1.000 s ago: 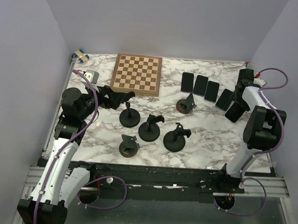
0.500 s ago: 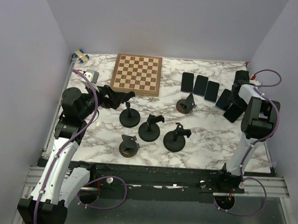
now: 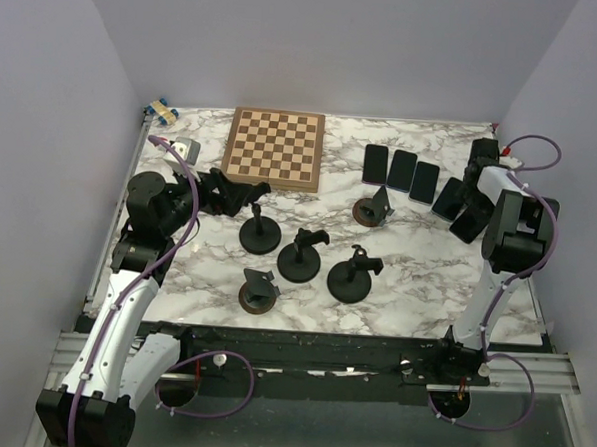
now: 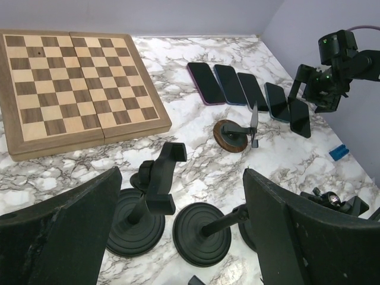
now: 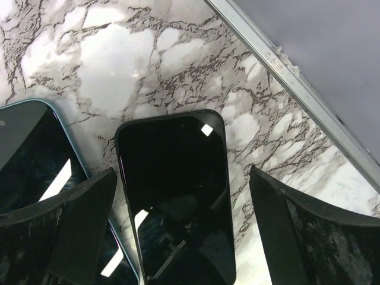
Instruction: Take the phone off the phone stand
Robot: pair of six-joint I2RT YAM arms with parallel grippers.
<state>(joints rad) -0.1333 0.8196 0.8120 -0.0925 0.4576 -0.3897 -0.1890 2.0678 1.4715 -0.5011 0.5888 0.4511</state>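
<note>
A black phone [image 5: 175, 196] lies flat on the marble table, the rightmost of a row of several phones; it also shows in the top view [image 3: 468, 224] and the left wrist view [image 4: 300, 117]. My right gripper [image 5: 182, 171] is open and hovers just above it, one finger on each side, touching nothing; in the top view it is at the right back [image 3: 472, 198]. Several black phone stands [image 3: 303, 256] stand mid-table, none holding a phone. My left gripper [image 3: 235, 192] is open and empty above the left stand [image 4: 138, 219].
A chessboard [image 3: 275, 148] lies at the back centre. A blue-edged phone [image 5: 29, 154] lies right beside the black one. A brown-based stand [image 3: 372, 209] is next to the phone row. The table's metal edge [image 5: 297, 89] runs close behind the phones.
My right arm has come down a little, and its gripper stays open over the black phone. The phone has not moved. The left arm shifted slightly.
</note>
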